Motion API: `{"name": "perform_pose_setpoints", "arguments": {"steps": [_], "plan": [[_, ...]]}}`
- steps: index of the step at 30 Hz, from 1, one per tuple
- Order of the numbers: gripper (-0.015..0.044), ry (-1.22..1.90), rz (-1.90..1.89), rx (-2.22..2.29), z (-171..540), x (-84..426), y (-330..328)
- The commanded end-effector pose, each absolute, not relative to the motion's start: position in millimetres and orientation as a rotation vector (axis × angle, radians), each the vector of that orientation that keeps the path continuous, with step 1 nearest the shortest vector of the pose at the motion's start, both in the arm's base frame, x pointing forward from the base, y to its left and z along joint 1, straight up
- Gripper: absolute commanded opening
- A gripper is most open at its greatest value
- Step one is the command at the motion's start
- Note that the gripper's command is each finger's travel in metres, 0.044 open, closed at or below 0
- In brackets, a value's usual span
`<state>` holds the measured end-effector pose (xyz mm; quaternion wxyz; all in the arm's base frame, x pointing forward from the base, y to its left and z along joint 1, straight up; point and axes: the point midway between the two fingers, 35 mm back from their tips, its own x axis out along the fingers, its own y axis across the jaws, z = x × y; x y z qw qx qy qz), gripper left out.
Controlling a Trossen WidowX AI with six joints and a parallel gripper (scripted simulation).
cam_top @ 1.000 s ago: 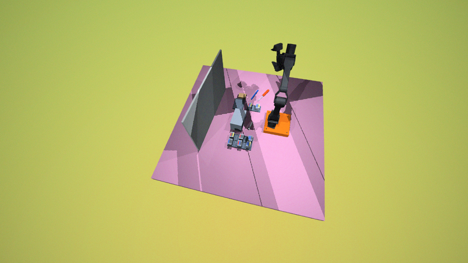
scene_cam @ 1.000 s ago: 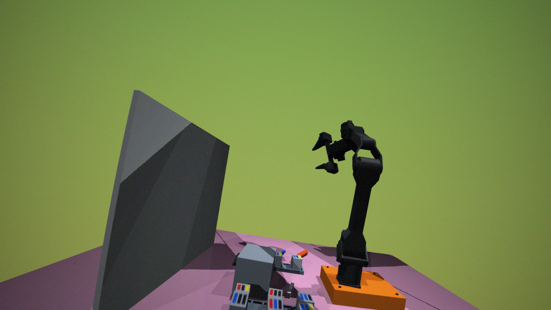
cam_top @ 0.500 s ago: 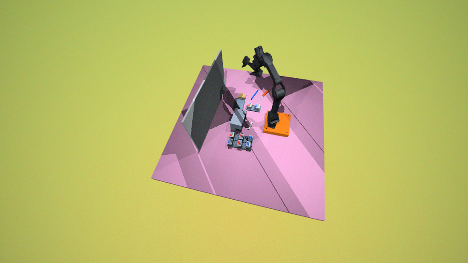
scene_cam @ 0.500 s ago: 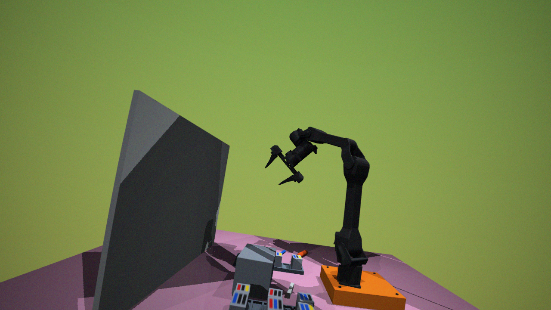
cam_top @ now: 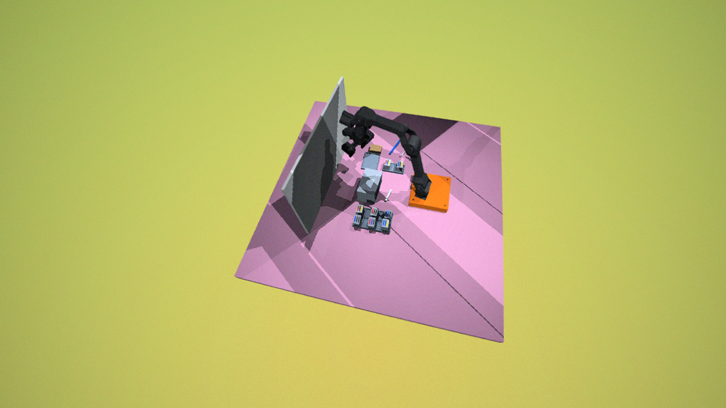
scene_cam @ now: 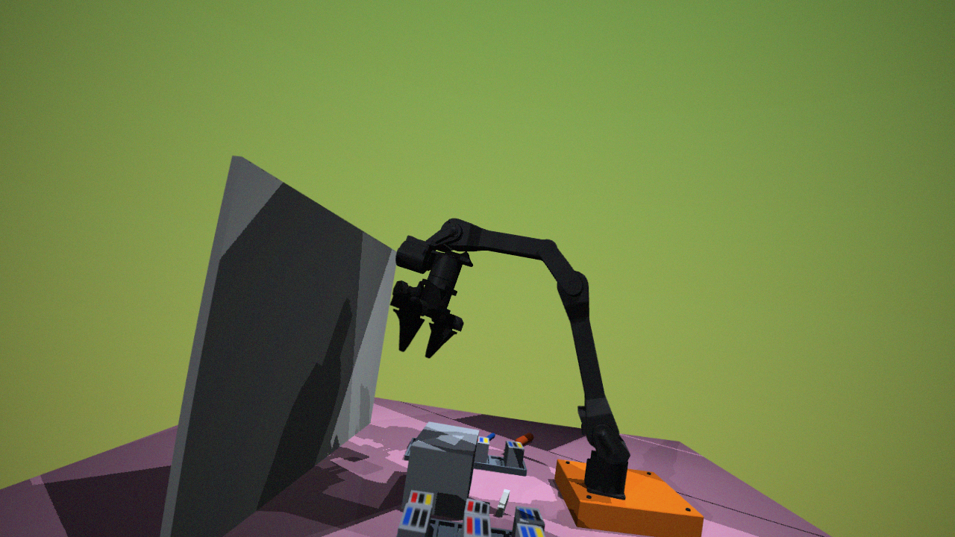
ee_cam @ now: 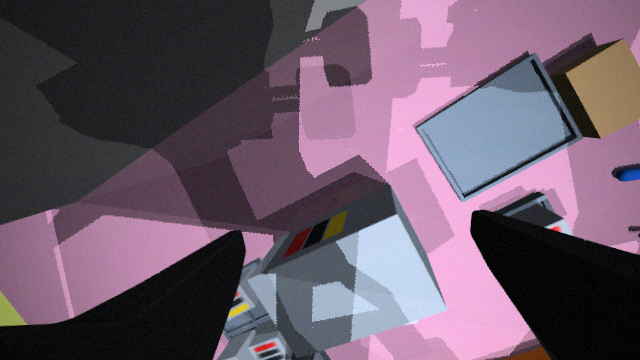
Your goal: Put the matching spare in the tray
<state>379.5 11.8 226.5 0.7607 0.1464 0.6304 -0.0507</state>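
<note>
The mounted unit [cam_top: 369, 186] [scene_cam: 439, 470] [ee_cam: 380, 280] is a grey box. In the wrist view its back shows red, black and yellow stripes. The tray [cam_top: 371, 160] [ee_cam: 490, 135] is a shallow, empty blue-grey rectangle. Several small grey spares with striped tops stand in a rack beside the unit; one spare [scene_cam: 421, 498] [ee_cam: 240, 304] shows red, black and yellow. Two more spares stand in a second rack [scene_cam: 503, 468] near the tray. My gripper [scene_cam: 415, 353] [ee_cam: 355, 231] is open and empty, high above the unit, pointing down.
A tall grey panel [cam_top: 315, 174] [scene_cam: 286, 333] stands beside the unit. A tan block [cam_top: 375, 149] [ee_cam: 607, 92] adjoins the tray. A blue stick [cam_top: 395, 146], an orange handle [scene_cam: 525, 438] and a small white piece [cam_top: 388, 195] [scene_cam: 503, 502] lie nearby.
</note>
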Motion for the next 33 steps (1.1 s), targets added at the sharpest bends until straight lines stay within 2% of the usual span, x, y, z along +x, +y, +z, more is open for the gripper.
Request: {"name": "perform_pose_setpoints", "arguments": {"steps": [1,4,25,33], "plan": [[0.044,1.479,0.045,0.028,209.5,370.4,64.4],[0.044,1.519,0.116,-0.102,201.5,363.7,86.4],[0.044,1.518,0.132,-0.119,200.7,363.2,88.4],[0.044,1.352,0.857,-0.86,166.2,323.2,172.5]]}}
